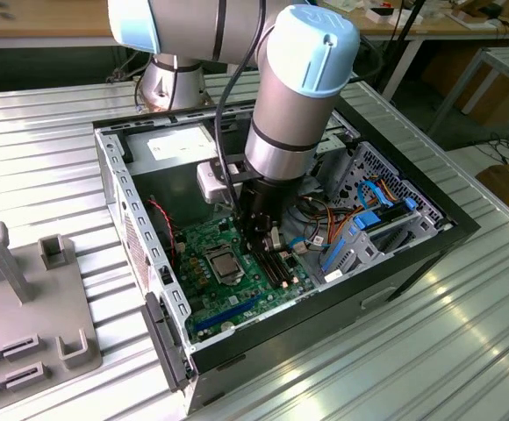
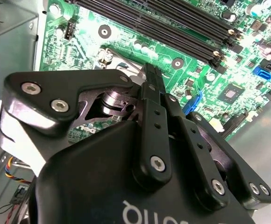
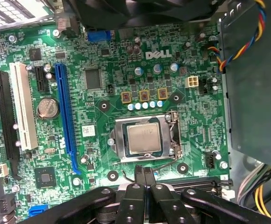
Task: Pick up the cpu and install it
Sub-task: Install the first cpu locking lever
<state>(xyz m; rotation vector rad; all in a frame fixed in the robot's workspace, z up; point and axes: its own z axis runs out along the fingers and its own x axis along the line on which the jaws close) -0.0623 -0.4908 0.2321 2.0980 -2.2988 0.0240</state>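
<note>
Evidently, the main part of the task was already done when these views were taken. The cpu (image 3: 144,139) was seen lying flat and square in its socket on the green motherboard (image 3: 107,65), framed by the metal retention bracket (image 3: 121,140); in the exterior view it (image 1: 223,262) sat near the middle of the board inside the open computer case (image 1: 395,272). Whether the bracket's lever had been latched could not be told.

The claw (image 3: 144,175) was found with its two fingers (image 3: 139,173) pressed together and nothing held between them. In the first wrist view its tips hovered just beside the socket's edge, between the socket and the long black memory slots (image 3: 196,183); contact with the board could not be confirmed. In the second wrist view the closed fingers (image 2: 150,84) pointed down toward the bracket area, with the memory slots (image 2: 173,23) running beyond them.

In the exterior view the arm (image 1: 294,105) was seen reaching straight down into the case, which rested on the ribbed metal surface (image 1: 386,351). A grey fixture block (image 1: 26,298) stood well apart at the exterior view's left. The picking up and placing were judged complete; only the securing of the socket was left in doubt.
</note>
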